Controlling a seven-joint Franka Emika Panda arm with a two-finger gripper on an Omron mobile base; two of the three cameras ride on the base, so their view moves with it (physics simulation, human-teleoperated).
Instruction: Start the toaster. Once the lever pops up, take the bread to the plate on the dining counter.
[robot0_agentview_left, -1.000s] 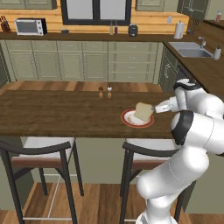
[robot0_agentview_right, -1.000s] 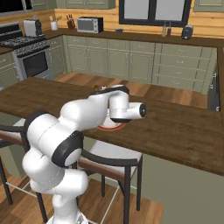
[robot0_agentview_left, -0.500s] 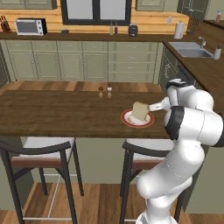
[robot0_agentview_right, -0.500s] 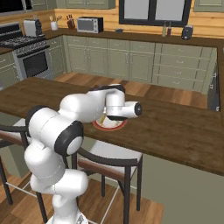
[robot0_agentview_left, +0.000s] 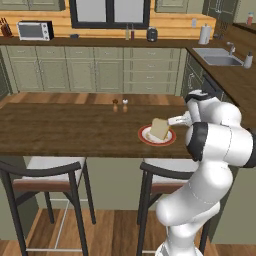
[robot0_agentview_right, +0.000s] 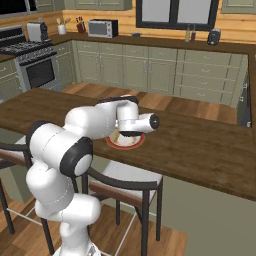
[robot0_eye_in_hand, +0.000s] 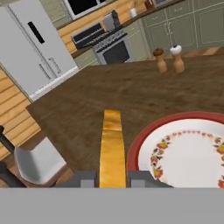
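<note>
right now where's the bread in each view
Left base view: bread stands tilted over the plate, right of centre, at the pincer.
Right base view: a sliver of bread at the plate's left edge, mostly behind the arm.
Hand view: bread seen edge-on, bottom centre, between the fingertips, left of the plate.
Shared landmark: the plate.

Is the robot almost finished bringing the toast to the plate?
Nearly. Done: the bread has reached the dining counter. In hand: the hand is shut on the slice, holding it edge-on at the rim of the plate. Left: set it down on the plate and let go.
</note>
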